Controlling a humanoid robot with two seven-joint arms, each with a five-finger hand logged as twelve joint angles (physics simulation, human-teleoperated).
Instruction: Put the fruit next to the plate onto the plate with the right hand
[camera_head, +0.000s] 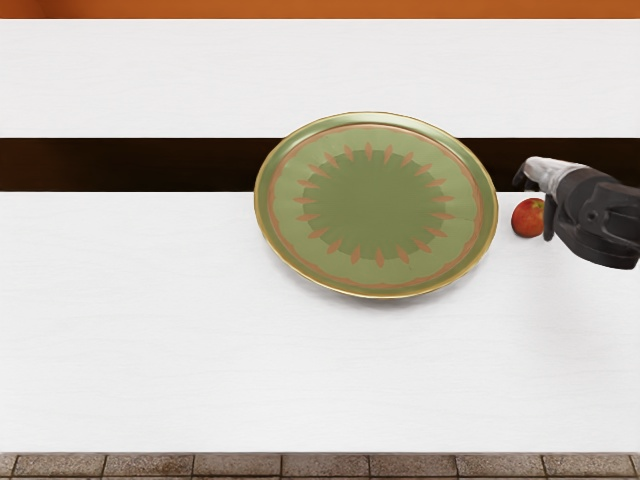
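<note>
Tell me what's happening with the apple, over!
Right robot hand at the apple, grip unclear. Apple on table beside plate, not on it yet. Nothing between them.

Plate mid-table, fruit just off its right rim!
The plate sits on the table slightly right of centre, its far part lying across a strip that runs left to right. The fruit lies on the table, close beside the plate. The right hand is in from the right edge, tight against the fruit's right side.
</note>
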